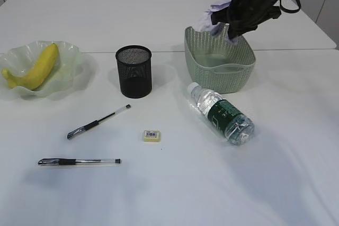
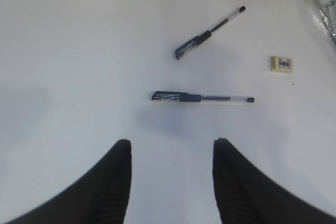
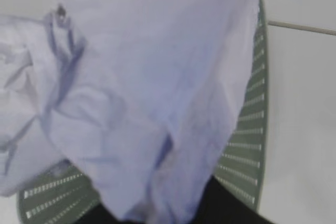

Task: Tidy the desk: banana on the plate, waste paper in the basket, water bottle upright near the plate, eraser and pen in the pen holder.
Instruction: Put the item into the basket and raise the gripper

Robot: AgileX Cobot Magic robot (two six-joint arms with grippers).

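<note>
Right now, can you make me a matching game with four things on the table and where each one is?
Things:
1. banana
2. water bottle
3. crumpled paper
4. eraser

Places:
A. held over the green basket
B. lying on its side beside the basket
C. on the glass plate
D. on the bare table between the pens and the bottle

Pairs: 1-C, 2-B, 3-A, 4-D
</note>
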